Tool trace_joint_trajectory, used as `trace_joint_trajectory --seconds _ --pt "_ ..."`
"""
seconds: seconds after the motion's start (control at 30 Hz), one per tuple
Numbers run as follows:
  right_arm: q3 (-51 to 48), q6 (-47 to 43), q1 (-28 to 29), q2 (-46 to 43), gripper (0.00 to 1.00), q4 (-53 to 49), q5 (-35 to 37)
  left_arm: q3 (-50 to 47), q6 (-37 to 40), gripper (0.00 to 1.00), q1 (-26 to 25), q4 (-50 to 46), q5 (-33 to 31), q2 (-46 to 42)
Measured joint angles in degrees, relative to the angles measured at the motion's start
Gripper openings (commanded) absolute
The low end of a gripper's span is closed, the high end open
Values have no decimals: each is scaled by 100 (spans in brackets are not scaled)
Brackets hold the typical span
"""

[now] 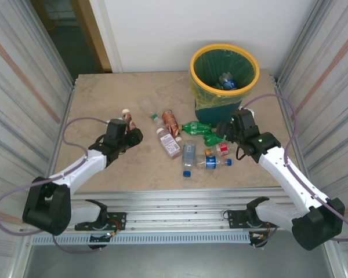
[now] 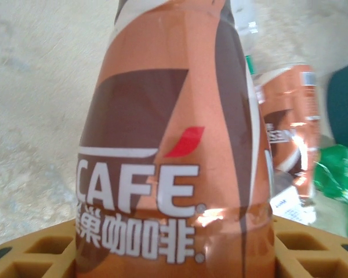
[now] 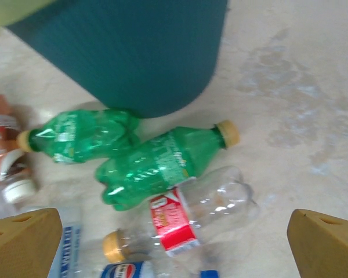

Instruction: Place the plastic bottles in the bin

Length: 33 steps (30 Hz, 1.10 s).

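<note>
two green bottles (image 3: 145,159), one bin (image 3: 133,52)

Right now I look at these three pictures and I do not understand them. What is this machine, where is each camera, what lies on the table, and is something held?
It is a robot with two arms bolted at the table's near edge. One picture comes from a camera above and behind them; the other two sit on the wrists.

From above, the left hand is closed on a brown coffee bottle; its wrist camera shows that bottle close up between yellow fingers. The right hand is open and holds nothing, above two green bottles and a clear bottle with a red label.

More bottles lie loose mid-table. The bin, teal with a yellow rim, stands at the far side, with at least one bottle inside.
</note>
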Motion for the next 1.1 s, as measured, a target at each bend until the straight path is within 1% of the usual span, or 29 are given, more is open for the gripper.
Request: trace_joint_trajectory --seconds 0.13,0.33,0.53,0.67,0.8,0.97,1.1 --pt "44 7 197 0 98 376 -564 -273 407 40 0 455 470 -546" --pt "111 155 339 92 98 1259 -1906 -520 916 41 -61 1200 1351 -1182" --pt "619 306 754 603 98 2116 -3099 -525 1355 42 -450 1722 1923 -1464" --pt "1008 304 1132 935 98 2544 -3519 -520 1598 42 -774 1871 2087 -1449" --pt "1298 304 1296 1211 100 2756 -3720 -433 1790 42 -1049 1915 2175 -1331" --pt "1440 358 1298 1541 89 2938 -3792 -203 1982 43 -1349 1956 2225 -1163" --pt "1443 459 1300 1742 77 3029 -3886 -66 2059 43 -1484 2009 2249 -1032"
